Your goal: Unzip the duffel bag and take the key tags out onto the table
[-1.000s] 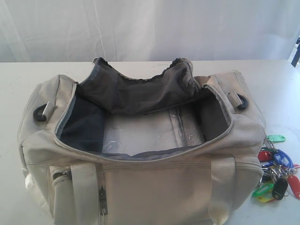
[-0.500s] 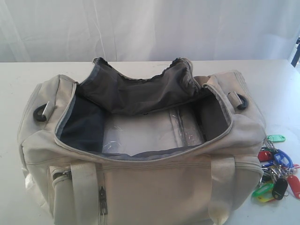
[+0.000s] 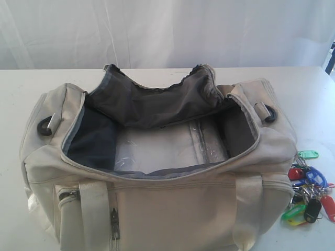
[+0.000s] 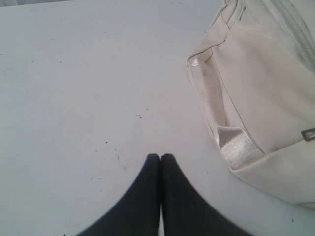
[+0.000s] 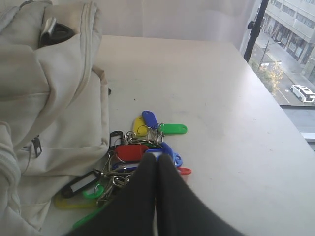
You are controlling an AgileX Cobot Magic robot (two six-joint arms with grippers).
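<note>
The duffel bag (image 3: 172,209) fills the centre and bottom of the frame, its top gaping open and its dark grey lining pushed up at the back (clear plastic glints inside). The key tags (image 3: 310,180) lie on the table (image 3: 309,99) at lower right, just beside the bag.

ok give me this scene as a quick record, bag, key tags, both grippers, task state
duffel bag: unzipped, mouth wide open, dark lining showing, no tags seen inside
key tags: bunched on the table, beside the bag's right end in the exterior view
left gripper: shut, empty, over bare table next to the bag
right gripper: shut, empty, close to the key tags, not gripping them
task state: looks done
</note>
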